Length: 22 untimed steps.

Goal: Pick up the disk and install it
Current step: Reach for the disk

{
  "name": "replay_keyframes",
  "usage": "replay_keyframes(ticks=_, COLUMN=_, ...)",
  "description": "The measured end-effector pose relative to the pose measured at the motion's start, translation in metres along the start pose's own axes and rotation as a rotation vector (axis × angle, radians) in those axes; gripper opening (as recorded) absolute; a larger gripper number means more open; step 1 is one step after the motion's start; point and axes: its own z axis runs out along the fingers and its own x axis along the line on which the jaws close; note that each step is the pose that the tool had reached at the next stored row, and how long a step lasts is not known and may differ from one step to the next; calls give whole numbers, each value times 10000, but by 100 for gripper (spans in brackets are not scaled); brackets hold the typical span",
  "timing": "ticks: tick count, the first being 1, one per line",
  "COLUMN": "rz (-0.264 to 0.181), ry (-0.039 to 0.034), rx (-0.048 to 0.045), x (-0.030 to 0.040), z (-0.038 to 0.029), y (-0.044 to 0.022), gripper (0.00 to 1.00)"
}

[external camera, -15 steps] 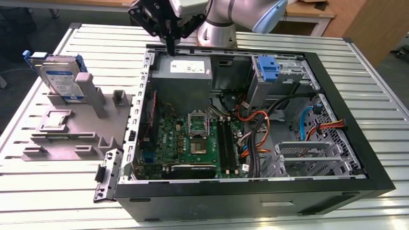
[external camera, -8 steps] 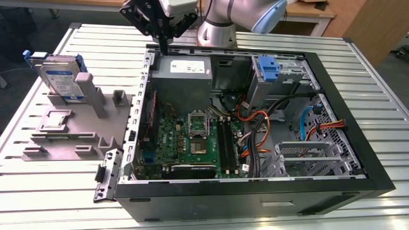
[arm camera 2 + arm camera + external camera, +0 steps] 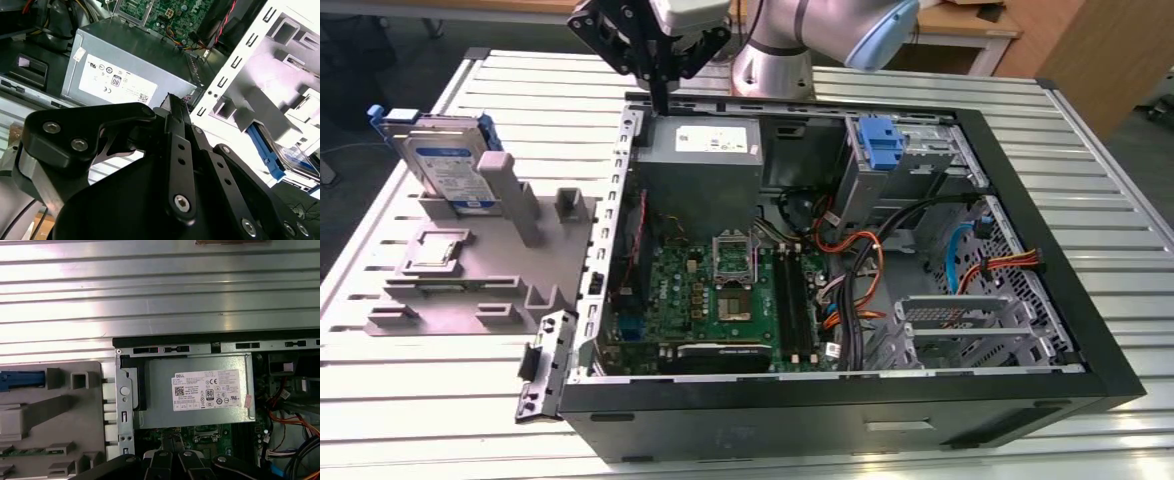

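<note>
Ribbed metal table [image 3: 427, 420] carries everything. On it the disk [image 3: 450, 165] stands upright on edge in a slot of a grey fixture [image 3: 467, 280], close to the table's far corner on the exterior view's left, framed by its blue bracket and untouched. Just beside the fixture an open computer case [image 3: 854, 410] fills the table's middle. The gripper [image 3: 658, 100] hangs over the case's far edge, above the power supply [image 3: 700, 150], well apart from the disk. Its fingers are pressed together with nothing between them. A blue-handled caddy [image 3: 881, 145] sits along the same far edge.
</note>
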Motion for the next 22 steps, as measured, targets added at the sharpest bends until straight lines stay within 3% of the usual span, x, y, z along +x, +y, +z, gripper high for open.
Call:
replay_keyframes(ticks=14, rz=0, ry=0, rx=0, x=124, z=-1, y=-6, gripper=10)
replay_keyframes(ticks=22, rz=-1, ry=1, rx=0, x=161, z=0, y=-8, gripper=10)
